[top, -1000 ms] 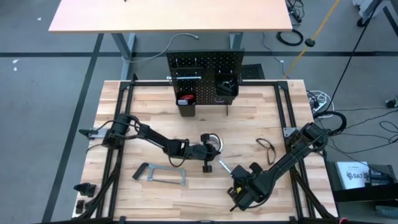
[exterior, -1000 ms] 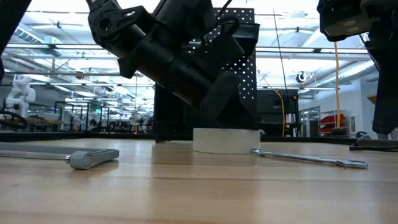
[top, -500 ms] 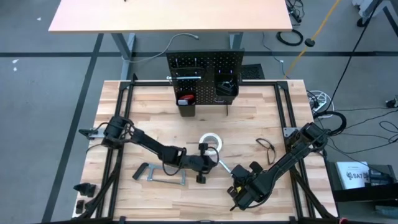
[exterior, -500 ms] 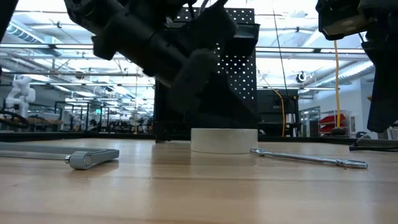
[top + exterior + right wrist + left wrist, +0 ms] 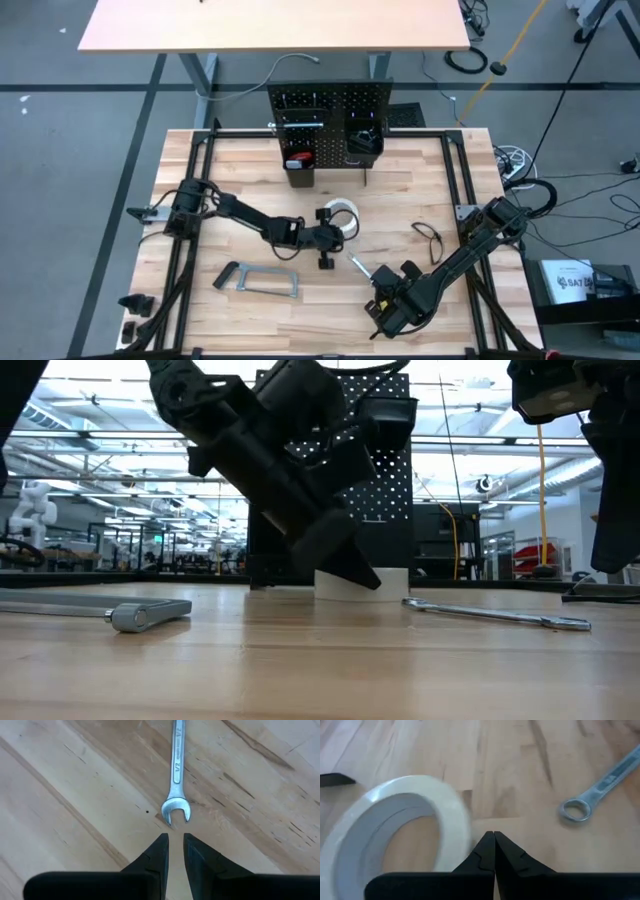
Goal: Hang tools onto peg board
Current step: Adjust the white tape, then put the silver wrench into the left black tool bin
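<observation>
The white tape roll (image 5: 402, 827) lies flat on the wooden surface (image 5: 200, 190), in front of the peg board (image 5: 330, 115). The left gripper (image 5: 494, 840), jaws clenched on nothing, rests just beside the roll. Beyond it lies the wrench (image 5: 176, 780), with the right gripper (image 5: 173, 842), jaws slightly parted, empty at its open end.

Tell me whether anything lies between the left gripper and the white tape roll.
Nothing visible does. The left gripper, fingers shut, sits right beside the white tape roll's rim on the bare table. The wrench lies off to the other side, clear of the gap.
</observation>
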### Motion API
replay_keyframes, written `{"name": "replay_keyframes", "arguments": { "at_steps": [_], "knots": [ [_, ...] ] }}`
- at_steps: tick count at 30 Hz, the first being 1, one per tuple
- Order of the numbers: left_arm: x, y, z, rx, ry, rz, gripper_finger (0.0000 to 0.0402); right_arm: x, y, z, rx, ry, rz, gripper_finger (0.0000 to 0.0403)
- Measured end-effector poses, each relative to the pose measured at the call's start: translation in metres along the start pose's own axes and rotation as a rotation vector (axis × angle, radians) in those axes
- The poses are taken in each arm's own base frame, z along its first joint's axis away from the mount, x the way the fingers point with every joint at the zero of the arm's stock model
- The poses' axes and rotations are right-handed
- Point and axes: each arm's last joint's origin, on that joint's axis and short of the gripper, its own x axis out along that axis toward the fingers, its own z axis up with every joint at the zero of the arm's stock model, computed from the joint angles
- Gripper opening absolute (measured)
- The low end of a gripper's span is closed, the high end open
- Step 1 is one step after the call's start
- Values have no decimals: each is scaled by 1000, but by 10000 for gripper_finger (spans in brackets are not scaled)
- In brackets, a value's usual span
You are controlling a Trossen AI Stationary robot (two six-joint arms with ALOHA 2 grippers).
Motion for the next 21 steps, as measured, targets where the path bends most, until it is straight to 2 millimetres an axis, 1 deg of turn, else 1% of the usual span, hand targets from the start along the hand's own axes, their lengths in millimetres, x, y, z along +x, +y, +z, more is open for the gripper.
{"name": "replay_keyframes", "arguments": {
  "at_steps": [3,8,11,14,19,21],
  "knots": [
    [-1,-4,4,-5,-37,-44,0,0,0,0,1,0,1,50],
    [-7,-21,11,5,-110,-85,0,0,0,0,0,0,1,50],
    [-10,-28,14,7,-146,-102,0,0,0,0,0,-2,1,50],
    [-7,-32,12,11,-144,-106,0,0,0,1,-1,-3,3,50],
    [4,-35,0,20,-110,-109,0,0,1,1,0,-3,11,50],
    [5,-35,0,18,-116,-109,0,0,2,1,3,-3,21,50]
  ]
}}
